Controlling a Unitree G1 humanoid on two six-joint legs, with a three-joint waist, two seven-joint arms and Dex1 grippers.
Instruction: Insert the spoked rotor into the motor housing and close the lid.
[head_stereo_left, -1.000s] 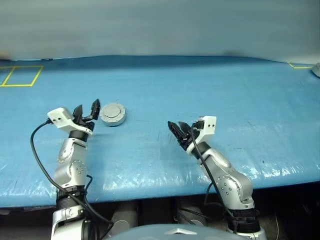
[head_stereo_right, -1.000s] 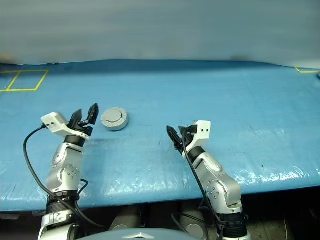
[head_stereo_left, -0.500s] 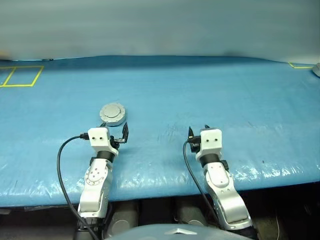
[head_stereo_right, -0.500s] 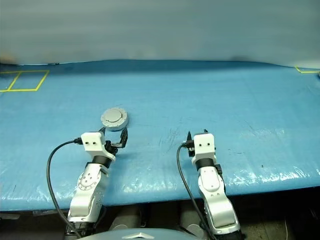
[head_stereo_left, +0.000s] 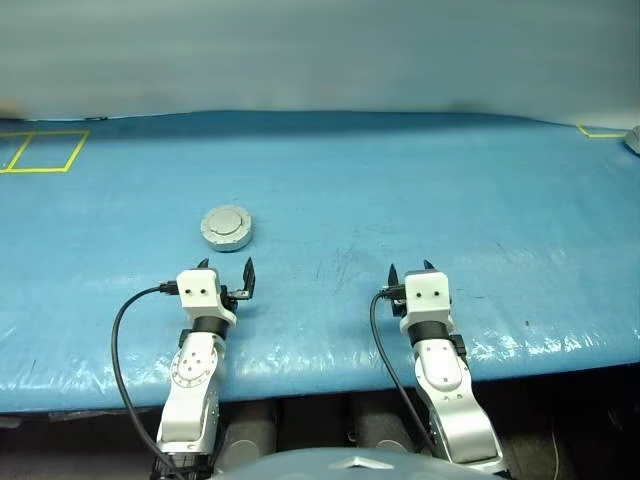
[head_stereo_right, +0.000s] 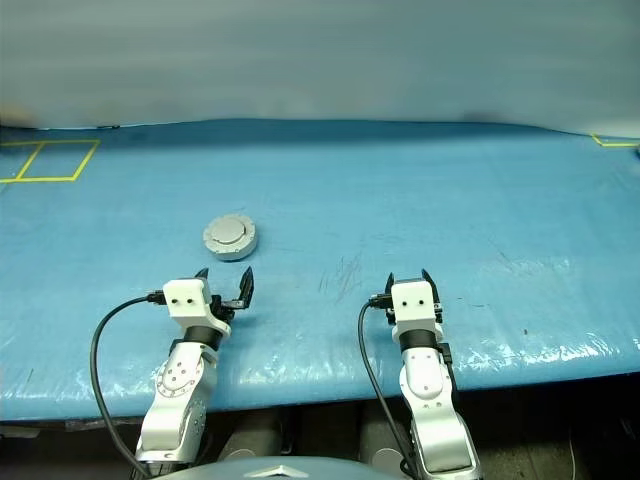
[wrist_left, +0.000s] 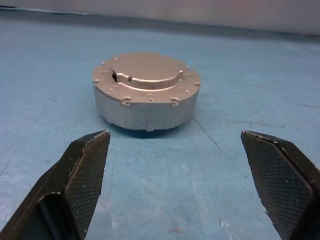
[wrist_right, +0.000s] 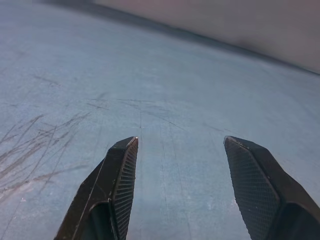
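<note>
The motor housing (head_stereo_left: 227, 227) stands on the blue table as a round silver drum, and the plain silver-grey lid (wrist_left: 147, 70) sits flat on top of it. The spoked rotor is hidden. My left gripper (head_stereo_left: 226, 266) is open and empty just in front of the housing, a short gap away. The left wrist view shows the housing (wrist_left: 145, 107) beyond and between the spread left gripper (wrist_left: 174, 137). My right gripper (head_stereo_left: 411, 268) is open and empty over bare table to the right, and in the right wrist view it (wrist_right: 180, 140) points along the blue surface.
The blue table cover (head_stereo_left: 420, 190) stretches wide, and its front edge runs just behind both wrists. A yellow tape square (head_stereo_left: 40, 150) marks the far left corner. At the far right lie a yellow tape corner (head_stereo_left: 600, 131) and a grey object (head_stereo_left: 633, 140).
Both arms drew back toward the table's front edge and sank. The left gripper went from beside the housing to in front of it. The right wrist rolled level. The housing stayed put.
</note>
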